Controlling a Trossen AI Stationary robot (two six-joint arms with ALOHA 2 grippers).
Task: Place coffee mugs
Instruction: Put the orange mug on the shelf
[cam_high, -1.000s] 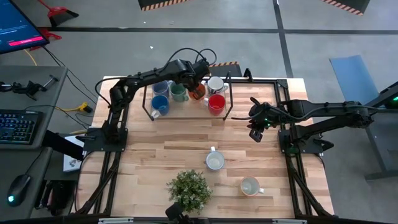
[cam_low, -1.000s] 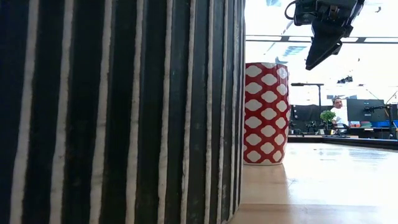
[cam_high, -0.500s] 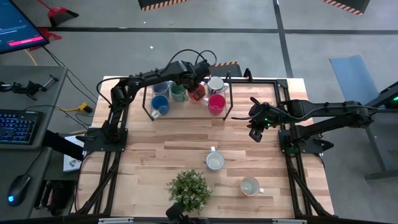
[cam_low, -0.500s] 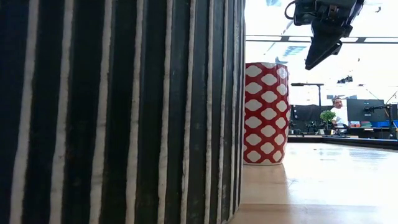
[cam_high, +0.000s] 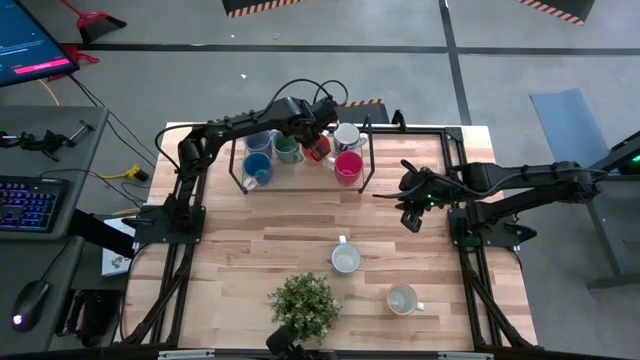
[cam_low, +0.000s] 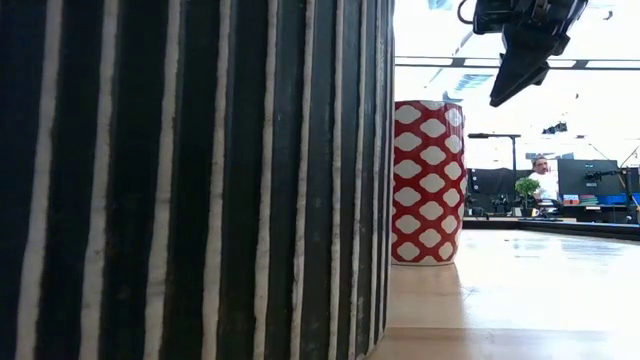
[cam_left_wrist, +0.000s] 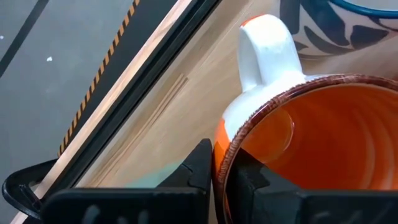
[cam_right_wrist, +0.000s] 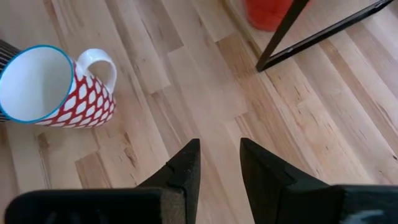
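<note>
My left gripper (cam_high: 320, 141) reaches over the black wire rack (cam_high: 371, 160) at the table's far side and is shut on the orange mug (cam_left_wrist: 311, 143), which has a white handle (cam_left_wrist: 264, 56). Around the orange mug (cam_high: 318, 152) stand grey-blue (cam_high: 258, 142), blue (cam_high: 256, 168), green (cam_high: 287, 150), white (cam_high: 346, 136) and red (cam_high: 348, 166) mugs. A red-and-white patterned mug (cam_right_wrist: 53, 87) stands upright on its base at mid-table, and a cream mug (cam_high: 402, 298) stands nearer the front. My right gripper (cam_right_wrist: 217, 163) hangs open over bare wood to the right of the rack. My left gripper (cam_left_wrist: 222, 160) has the orange mug's rim (cam_left_wrist: 222, 146) beside the handle, with one finger (cam_left_wrist: 198, 169) outside the wall and the other (cam_left_wrist: 247, 177) inside the cup. The fingers come from above, slanting down. The mug's mouth faces up; its base is hidden.
A leafy plant (cam_high: 305, 303) in a black-and-white striped pot (cam_low: 190, 180) stands at the table's near edge and fills much of the low view. The rack's black bars (cam_right_wrist: 311, 31) lie just beyond my right gripper. Bare wood lies between the rack and the patterned mug (cam_high: 345, 260).
</note>
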